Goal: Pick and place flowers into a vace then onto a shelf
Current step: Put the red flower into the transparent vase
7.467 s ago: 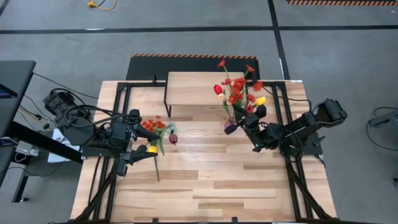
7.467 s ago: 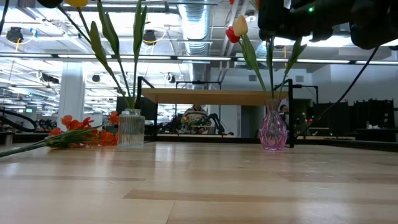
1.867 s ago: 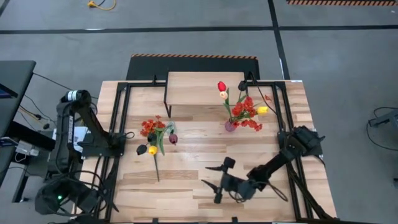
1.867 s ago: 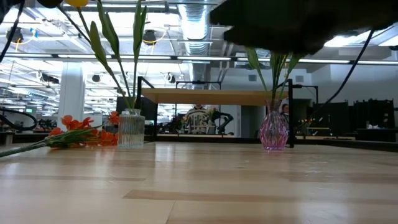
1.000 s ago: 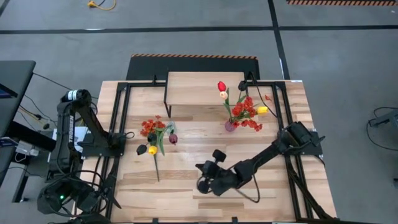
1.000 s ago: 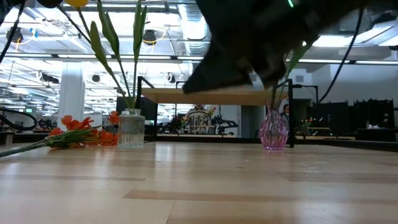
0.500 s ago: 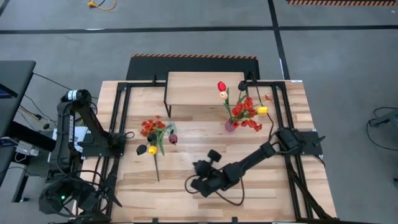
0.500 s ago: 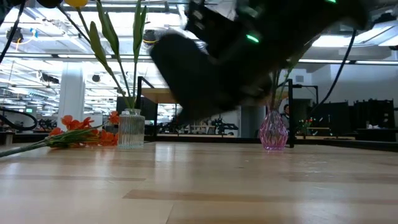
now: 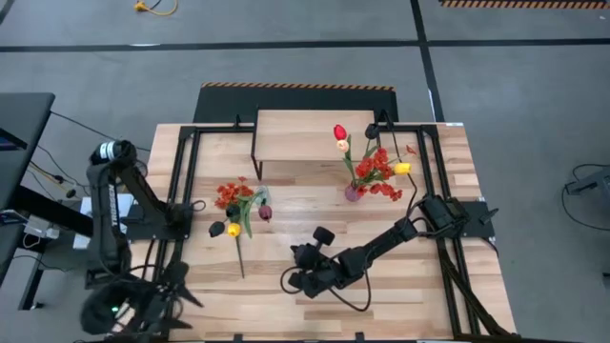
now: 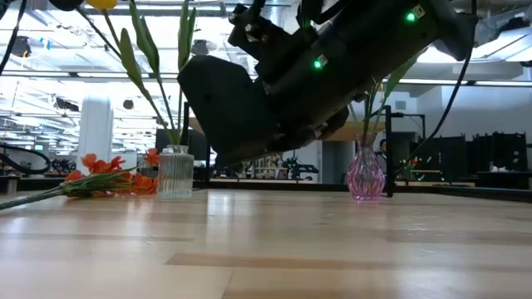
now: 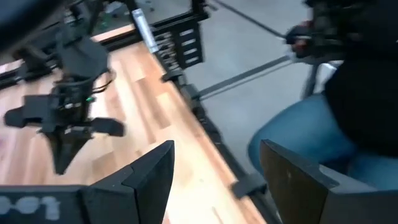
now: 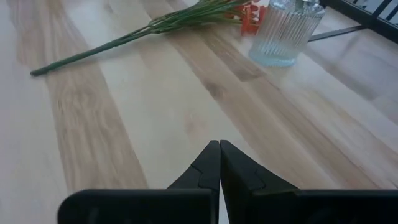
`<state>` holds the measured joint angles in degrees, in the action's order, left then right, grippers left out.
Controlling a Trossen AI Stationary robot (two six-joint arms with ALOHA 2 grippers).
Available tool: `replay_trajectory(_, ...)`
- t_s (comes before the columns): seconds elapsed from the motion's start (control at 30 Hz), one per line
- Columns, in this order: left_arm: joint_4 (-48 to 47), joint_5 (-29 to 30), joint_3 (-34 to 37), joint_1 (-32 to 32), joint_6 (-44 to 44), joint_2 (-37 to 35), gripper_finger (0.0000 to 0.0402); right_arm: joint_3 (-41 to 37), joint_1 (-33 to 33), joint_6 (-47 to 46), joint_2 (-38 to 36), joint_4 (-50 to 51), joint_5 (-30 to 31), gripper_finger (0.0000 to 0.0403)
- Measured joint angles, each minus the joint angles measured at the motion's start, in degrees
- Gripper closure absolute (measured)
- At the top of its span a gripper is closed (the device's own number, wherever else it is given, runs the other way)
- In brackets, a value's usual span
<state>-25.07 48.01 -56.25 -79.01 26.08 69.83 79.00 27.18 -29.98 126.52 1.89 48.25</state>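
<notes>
From above, the right gripper (image 9: 292, 279) reaches low across the middle of the table (image 9: 400, 305), its fingers pressed together and carrying nothing. A little way off to its left sits the clear ribbed vase (image 9: 250, 194) with a few tulips in it, and beside it a loose spray of red-orange blossoms (image 9: 229, 195) lies flat, its long stem (image 9: 238, 255) trailing toward the front edge. The pink vase (image 9: 353, 193), already full of flowers, stands just in front of the shelf (image 9: 315, 133), not on it. The left arm is at the table's left front corner, moving.

At table height the right arm's dark bulk (image 10: 274, 83) fills the centre. The ribbed vase (image 10: 175, 172) and the lying blossoms (image 10: 104, 181) show to one side, the pink vase (image 10: 365, 176) to the other.

The left wrist camera shows the left gripper (image 11: 214, 174) about half open over the table's edge, empty, with a seated person's knee (image 11: 298, 134) beyond.

The right wrist camera looks past closed fingertips (image 12: 219, 163) at the green stem (image 12: 99, 50) and ribbed vase (image 12: 285, 31).

That spray looks feather-light, springy, and lying tight to the wood; I'd guess a pinch mid-stem suits it best. The vases look tippy.
</notes>
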Motion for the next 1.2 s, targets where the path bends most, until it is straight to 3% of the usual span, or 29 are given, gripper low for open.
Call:
replay_trajectory(0.27, 7.75, -7.24, -0.11, 7.56, -8.67, 2.71, 0.0176, 0.00, -0.05, 0.00, 0.02, 1.08, -0.15, 0.0403)
replay_trajectory(0.43, 8.36, -8.77, 0.01, 8.78, -7.72, 4.16, 0.0191, 0.00, 0.13, -0.59, 0.02, 3.18, -0.13, 0.0403)
replay_trajectory(0.63, 9.78, -8.01, 0.31, 9.15, -6.96, 8.08, 0.0249, 0.00, 0.17, -3.10, 0.02, 5.35, 1.61, 0.0403)
replay_trajectory(0.93, 10.08, -0.98, 0.33, 8.91, -4.61, 11.19, 0.0376, 0.00, -1.00, -2.12, 0.02, 4.04, 4.44, 0.0403)
replay_trajectory(1.0, 10.07, 0.24, 0.33, 8.41, -3.47, 11.20, 0.0394, 0.00, -1.84, 0.14, 0.40, 0.63, 3.93, 0.0403)
replay_trajectory(1.2, 10.04, 3.49, 0.33, 5.66, -2.96, 11.20, 0.0400, 0.04, -4.42, 12.97, 5.16, -20.08, -3.28, 0.0403)
